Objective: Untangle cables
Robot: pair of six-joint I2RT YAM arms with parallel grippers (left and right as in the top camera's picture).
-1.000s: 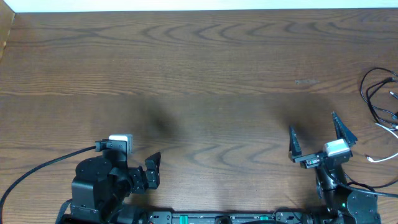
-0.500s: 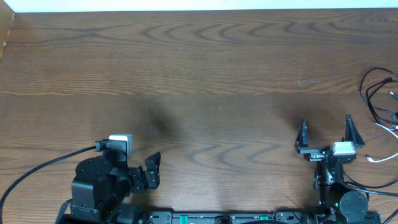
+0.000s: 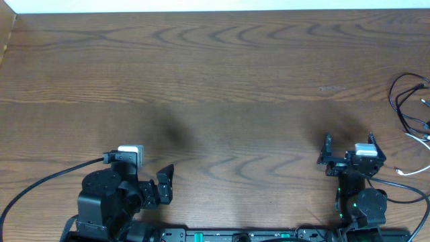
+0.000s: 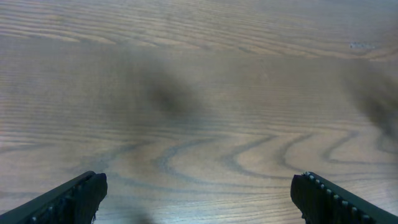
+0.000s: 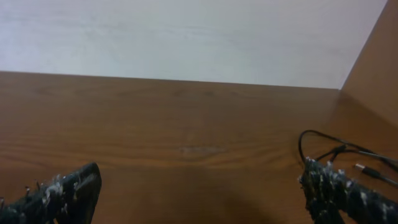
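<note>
The cables [image 3: 411,111] lie looped together at the table's far right edge, thin black and white cords with small silvery plug ends. A black loop and a plug also show in the right wrist view [image 5: 339,149]. My right gripper [image 3: 349,149] is open and empty, low at the front right, left of the cables and apart from them; its fingers frame bare wood in the right wrist view [image 5: 202,193]. My left gripper [image 3: 164,185] rests at the front left, far from the cables. In the left wrist view [image 4: 199,193] its fingers are wide apart over bare wood.
A thick black arm cable [image 3: 40,185] runs from the left wrist camera toward the front left corner. A raised wooden rim [image 3: 7,33] stands at the far left, and another shows at the right in the right wrist view [image 5: 373,56].
The right arm has drawn back toward its base and turned, its open fingers dropping lower and nearer the front edge. The left arm and the cables have not moved.
</note>
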